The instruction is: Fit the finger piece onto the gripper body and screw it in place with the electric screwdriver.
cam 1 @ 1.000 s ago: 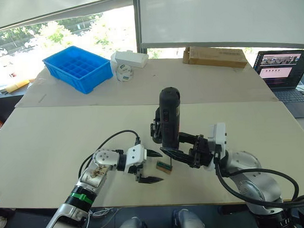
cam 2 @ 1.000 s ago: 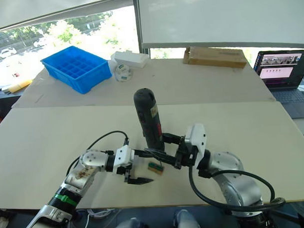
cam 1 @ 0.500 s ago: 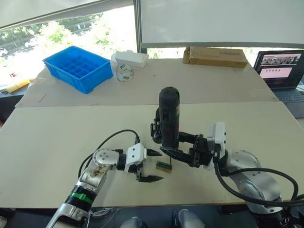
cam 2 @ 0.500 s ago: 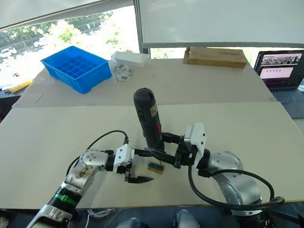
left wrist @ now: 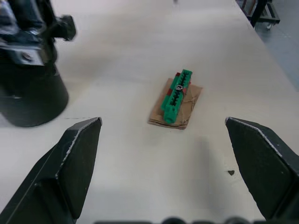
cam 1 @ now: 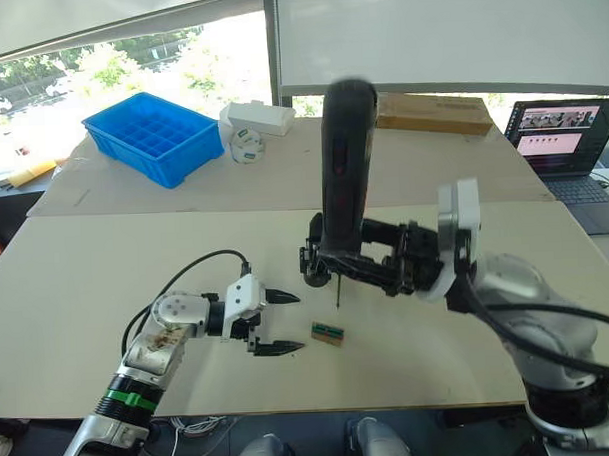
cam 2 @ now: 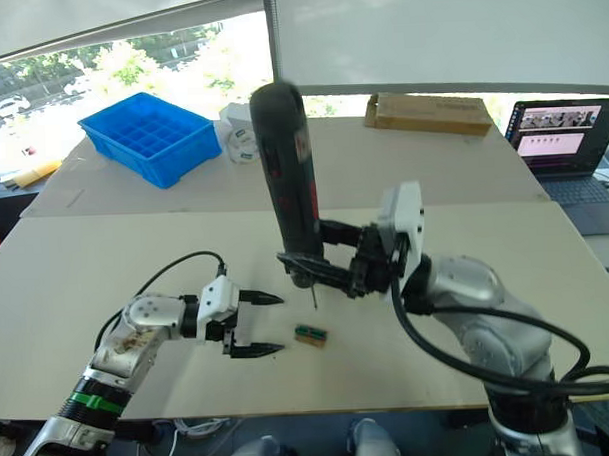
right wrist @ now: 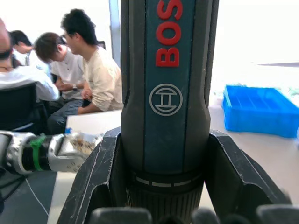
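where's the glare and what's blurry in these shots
Eye views: daylight blows out the window behind the blue bin, and the electric screwdriver top is motion-smeared. Left wrist view: green block sharp, gripper body soft. Right wrist view: bright washed-out background.

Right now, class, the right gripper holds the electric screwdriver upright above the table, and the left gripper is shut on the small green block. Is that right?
Not quite. The right gripper does hold the electric screwdriver upright above the table, but the left gripper is open and holds nothing. The left wrist view shows the small green block lying on the table between and ahead of its spread fingers, touching neither.
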